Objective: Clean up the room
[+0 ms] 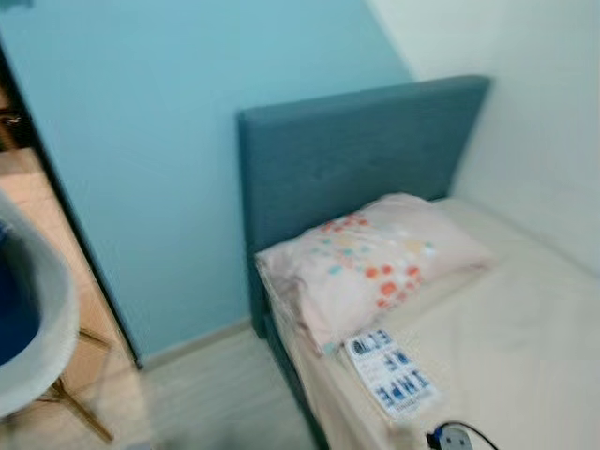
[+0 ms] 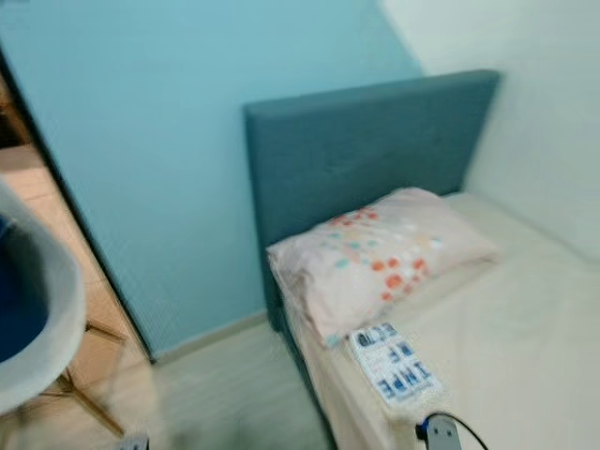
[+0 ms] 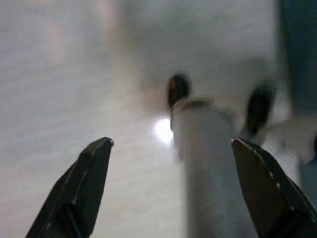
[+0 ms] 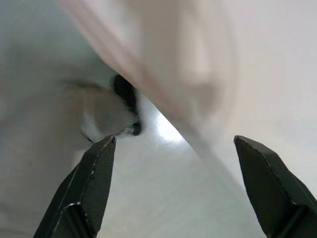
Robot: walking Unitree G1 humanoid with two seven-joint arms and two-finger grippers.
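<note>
A bed (image 1: 525,337) with a cream sheet and a blue upholstered headboard (image 1: 356,159) stands against the white wall on the right. A pale pillow (image 1: 375,258) with orange and teal dots lies at its head. A white book with blue print (image 1: 392,372) rests near the bed's near edge, and part of my right arm with a black cable (image 1: 455,436) shows just in front of it. My left gripper (image 3: 171,148) is open above the pale floor, with a blurred grey post between its fingers' line of sight. My right gripper (image 4: 173,144) is open too, over blurred pale surfaces.
A white shell chair (image 1: 28,319) with wooden legs stands at the left by a doorway with a dark frame (image 1: 80,244). A light blue wall (image 1: 169,141) runs behind. Pale floor (image 1: 220,398) lies between chair and bed.
</note>
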